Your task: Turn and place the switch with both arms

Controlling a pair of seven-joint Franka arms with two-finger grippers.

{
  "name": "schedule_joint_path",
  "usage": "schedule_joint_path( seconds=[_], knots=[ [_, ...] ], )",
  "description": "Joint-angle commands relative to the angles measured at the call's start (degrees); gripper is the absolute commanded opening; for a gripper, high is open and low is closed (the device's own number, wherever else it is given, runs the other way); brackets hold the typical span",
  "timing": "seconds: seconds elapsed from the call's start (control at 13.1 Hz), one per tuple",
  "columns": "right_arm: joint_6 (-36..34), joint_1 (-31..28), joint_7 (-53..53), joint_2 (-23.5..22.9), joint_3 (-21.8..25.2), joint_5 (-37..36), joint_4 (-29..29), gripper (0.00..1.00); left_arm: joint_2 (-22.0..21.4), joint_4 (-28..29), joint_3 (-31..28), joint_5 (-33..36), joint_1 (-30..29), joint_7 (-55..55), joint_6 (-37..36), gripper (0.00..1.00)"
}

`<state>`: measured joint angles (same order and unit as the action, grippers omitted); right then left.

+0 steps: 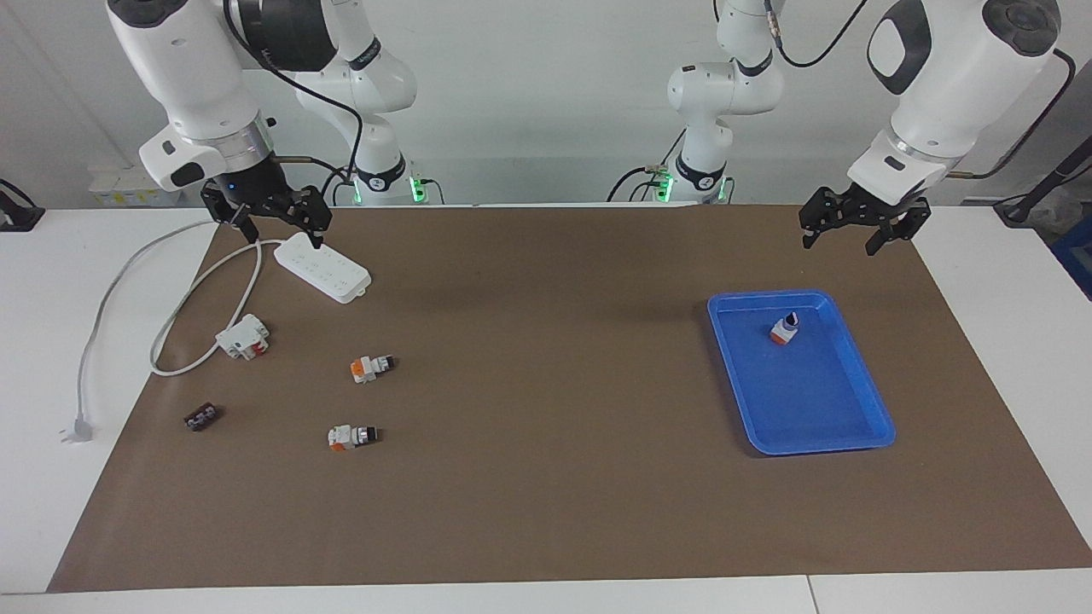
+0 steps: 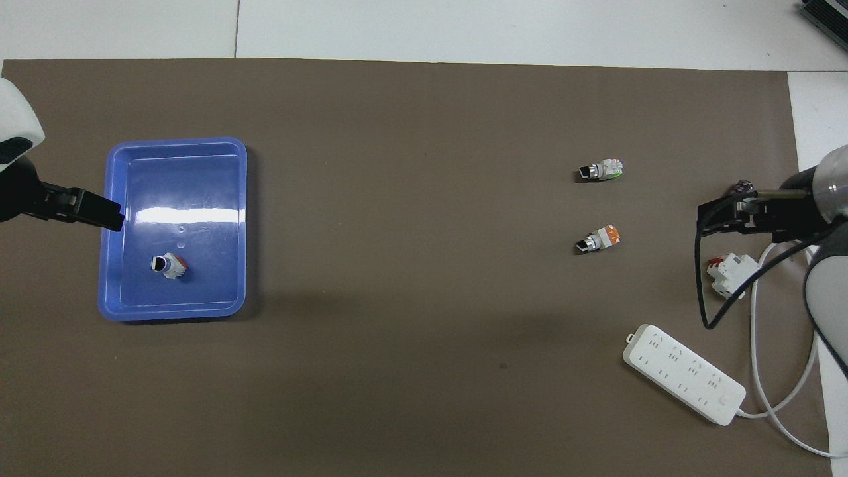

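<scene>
left gripper [image 1: 840,239]: jaws spread apart, nothing in them, hanging over the brown mat near the middle of the left arm's end

right gripper [image 1: 277,233]: also gaping and empty, up over the mat toward the right arm's end

facing view only: you get most of both arms, their bases with little green lights, the pale wall, and the strip's cable [image 1: 119,281] running off the mat to a plug [image 1: 75,429] on the white table. The small dark brown block [image 1: 201,417] shows plainly here, near the mat edge at the right arm's end

overhead view only: the left gripper [image 2: 83,209] pokes over the tray's rim, which the facing view shows is just height, it's well above. The right gripper [image 2: 729,215] mostly hides the brown block. One loose switch looks green at its end here

surface: brown mat [image 1: 546,477] over a white table [image 1: 34,477], a seam in the white top along the edge farthest from the robots

tray: blue tray [image 1: 862,401] toward the left arm's end, holding one switch in the tray [image 1: 784,329], in the part nearest the robots, knob tip up

loose switches: two more on the mat toward the right arm's end, nearer switch [image 1: 370,367] and farther switch [image 1: 352,437], both lying on their sides, well apart from the tray

other bits: white-and-red block [image 1: 243,336] beside the cable loop, between the power strip and the brown block
</scene>
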<state>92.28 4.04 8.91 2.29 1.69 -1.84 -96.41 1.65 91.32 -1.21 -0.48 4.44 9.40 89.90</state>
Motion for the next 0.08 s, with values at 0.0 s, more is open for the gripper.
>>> schedule_joint_path(
  seconds=[0.0],
  knots=[
    [0.4,-0.5,-0.7,0.6,-0.2,0.6,-0.7,1.0,-0.4,0.5,-0.7,-0.6,0.6,-0.6,-0.3,1.0]
  ],
)
